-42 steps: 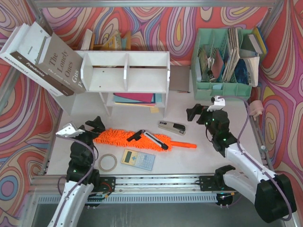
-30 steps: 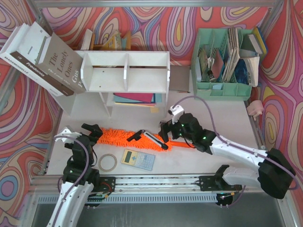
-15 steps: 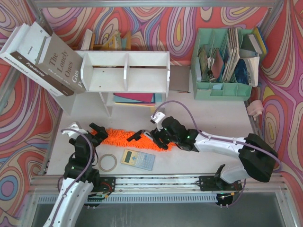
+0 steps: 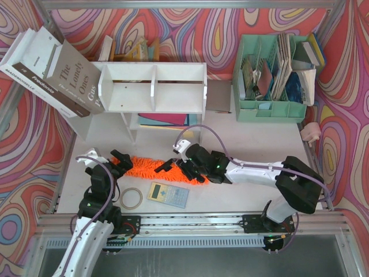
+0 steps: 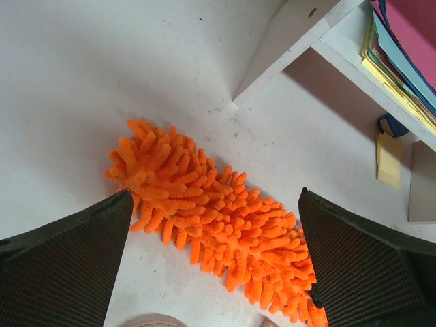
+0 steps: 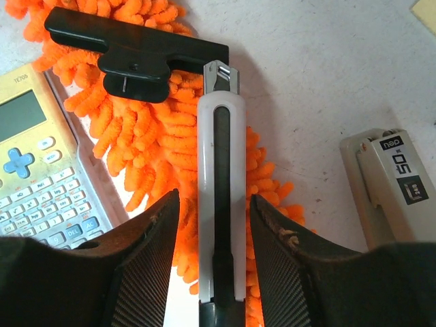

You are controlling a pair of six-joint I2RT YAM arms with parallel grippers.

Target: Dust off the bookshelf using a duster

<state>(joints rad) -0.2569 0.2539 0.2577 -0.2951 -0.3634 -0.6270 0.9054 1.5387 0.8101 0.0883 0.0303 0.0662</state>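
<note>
We see the left gripper [image 5: 214, 204] spread wide, holding nothing, over the shaggy tip of the long bright-orange chenille duster [image 4: 147, 167]. Near it lie 1 beige tape ring [image 4: 131, 198] and a yellow calculator [image 6: 41, 170]. A black plastic bar [image 6: 136, 51] and a white-and-black utility knife [image 6: 221, 204] rest on the pile. The right gripper [image 6: 212, 204] straddles that knife, jaws narrowly apart, a slim gap each side. A grey stapler [image 6: 392, 184] sits rightmost. The duster lies flat on the white table [image 4: 253, 138] before the white 2-tier bookshelf [image 4: 153, 86].
</note>
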